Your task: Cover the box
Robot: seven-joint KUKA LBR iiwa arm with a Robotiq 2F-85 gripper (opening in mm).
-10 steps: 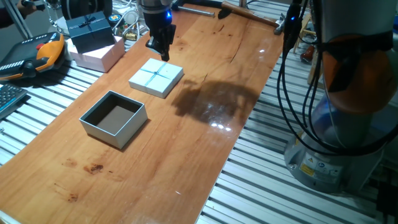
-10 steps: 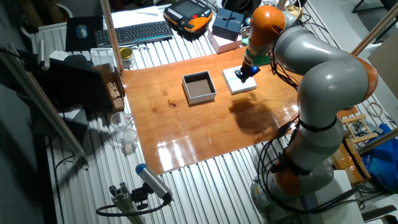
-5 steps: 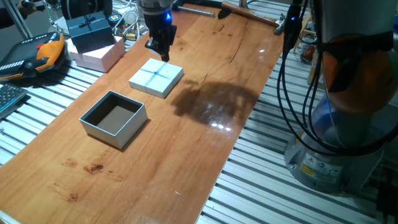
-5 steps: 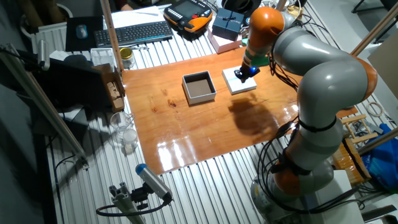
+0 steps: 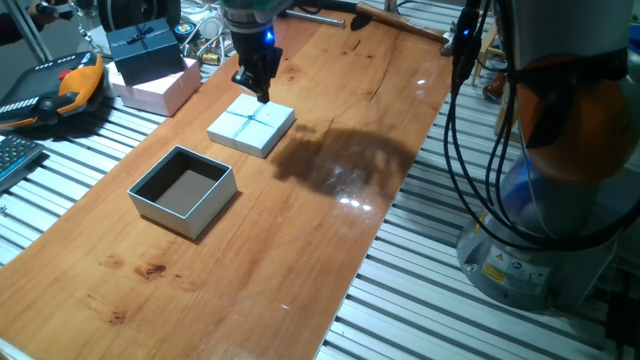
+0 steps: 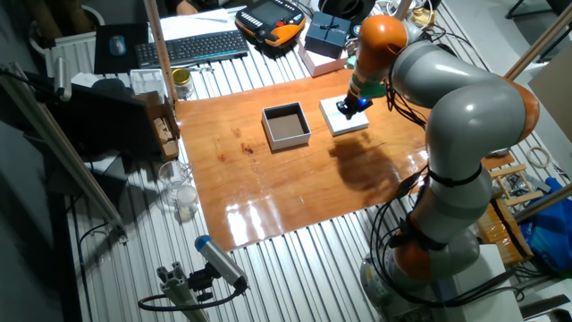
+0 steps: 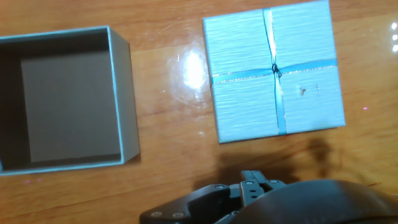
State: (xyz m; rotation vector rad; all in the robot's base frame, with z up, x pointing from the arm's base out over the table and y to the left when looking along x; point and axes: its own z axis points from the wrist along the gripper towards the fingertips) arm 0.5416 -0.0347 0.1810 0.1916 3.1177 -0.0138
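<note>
The box (image 5: 183, 190) is open, with pale blue-grey walls and a dark brown inside, and stands on the wooden table. It also shows in the other fixed view (image 6: 286, 125) and at the left of the hand view (image 7: 62, 99). Its pale blue lid (image 5: 251, 125) with a thin ribbon cross lies flat on the table beside it, also seen in the other fixed view (image 6: 349, 119) and the hand view (image 7: 273, 71). My gripper (image 5: 253, 88) hangs well above the lid's far edge, fingers pointing down and looking pressed together, holding nothing. It also shows in the other fixed view (image 6: 349, 108).
A dark navy ribboned box (image 5: 145, 50) sits on a pink box (image 5: 160, 88) at the table's far left corner. An orange-and-black pendant (image 5: 60, 90) lies on the slatted bench to the left. The arm's base and cables (image 5: 560, 150) stand at the right.
My gripper has shifted slightly left and lower over the lid's far edge. The box and the lid have not moved.
</note>
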